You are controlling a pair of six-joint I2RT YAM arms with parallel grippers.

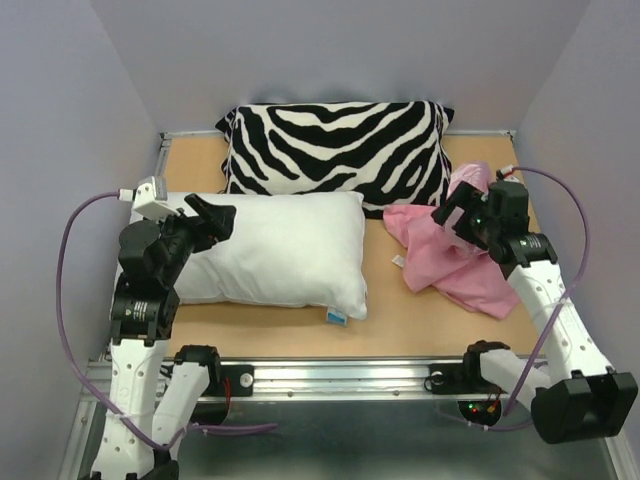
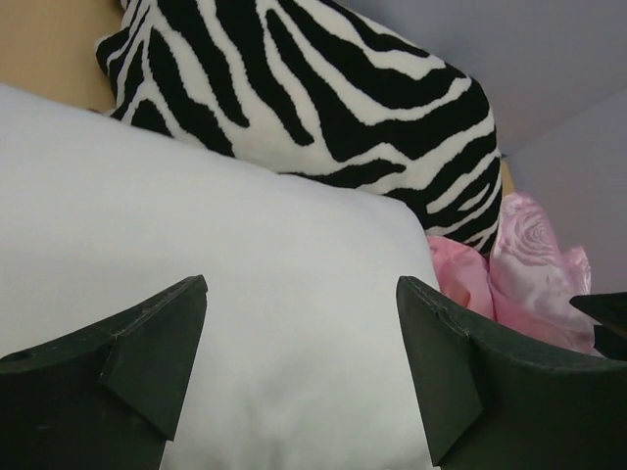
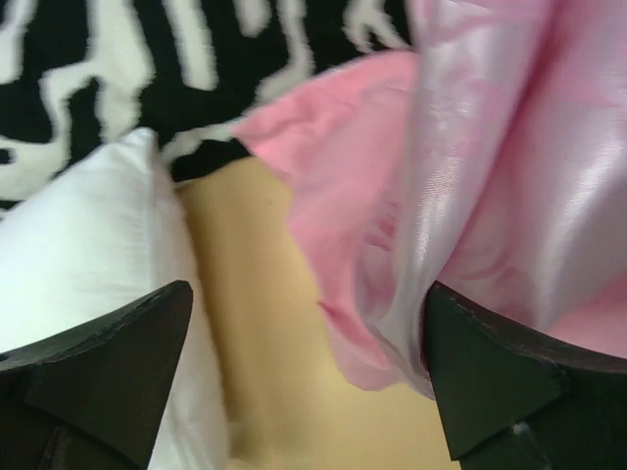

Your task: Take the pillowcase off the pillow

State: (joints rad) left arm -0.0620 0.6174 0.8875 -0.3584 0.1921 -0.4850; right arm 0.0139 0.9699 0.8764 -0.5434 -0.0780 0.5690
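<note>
I count one pillow, one pillowcase and one zebra-striped cushion on the table, and I have two grippers over them.

The pillow is bare white and lies flat on the left half of the table, with a single small blue tag at its near right corner. The pillowcase is fully off it. It sits as one crumpled pink heap on the right side of the table, apart from the pillow, with a strip of bare wood between them. One small white label shows at the heap's left edge. The cushion lies along the back edge of the table. Its front edge touches the far side of the pillow and the back of the pink heap.

My left gripper hovers over the left end of the pillow. Its two fingers are spread wide and grip nothing, and my left wrist camera shows only white pillow between them.

My right gripper is at the upper left of the pink heap. Its two fingers are also spread wide. In my right wrist view, shiny satin hangs against the right-hand finger, but nothing is pinched, and bare table shows in the gap between the fingers.
</note>
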